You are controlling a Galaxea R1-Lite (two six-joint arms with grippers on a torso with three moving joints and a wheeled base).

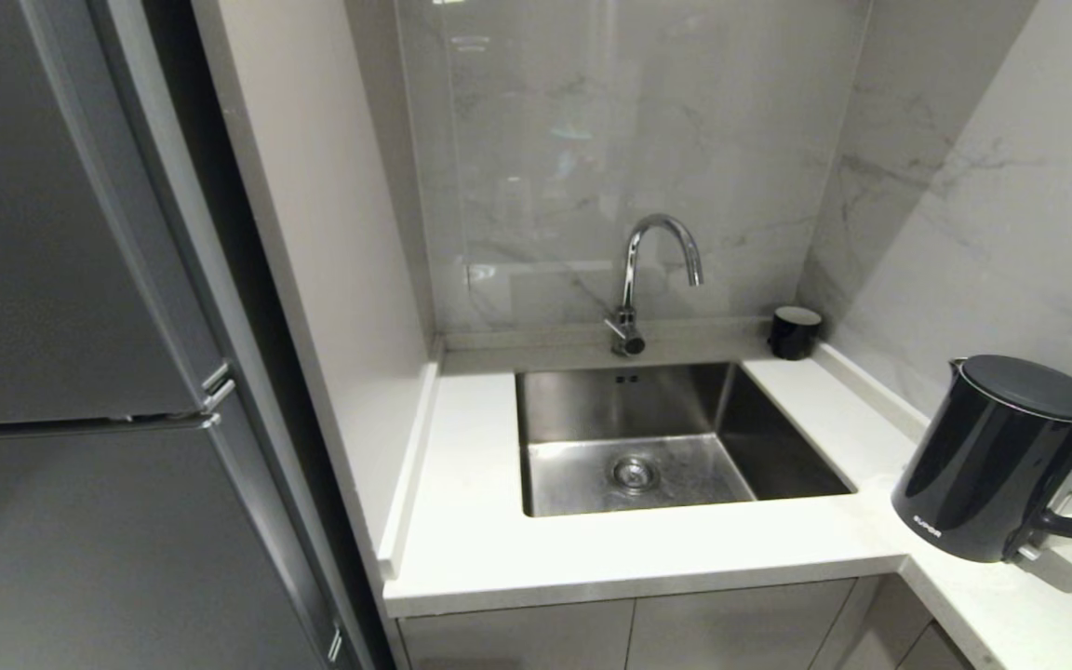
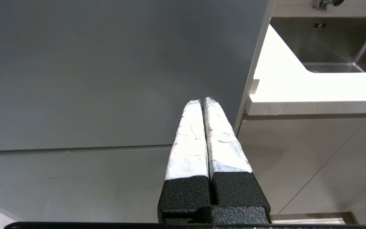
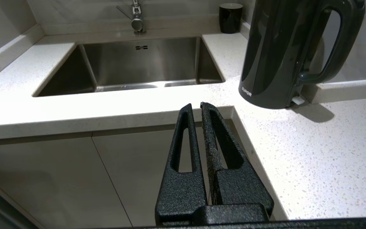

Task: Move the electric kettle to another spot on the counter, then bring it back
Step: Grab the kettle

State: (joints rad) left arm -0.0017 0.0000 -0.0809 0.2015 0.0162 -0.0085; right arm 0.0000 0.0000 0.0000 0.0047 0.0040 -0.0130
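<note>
We note left tool (image 2: 203,101) and right tool (image 3: 196,105) both closed, empty; electric kettle (image 1: 992,461) stands near the table (image 1: 648,549) corner edge.

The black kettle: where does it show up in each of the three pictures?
Head view: electric kettle at the right edge, on the counter.
Left wrist view: not in it.
Right wrist view: upper right, beyond the sink corner.
Shared landmark: the steel sink.

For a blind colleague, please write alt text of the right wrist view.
A tall glossy black electric kettle stands on the white speckled stone counter, right of a steel sink and apart from the shut black right gripper hanging before grey cabinet doors. A small black cup stands behind.
</note>
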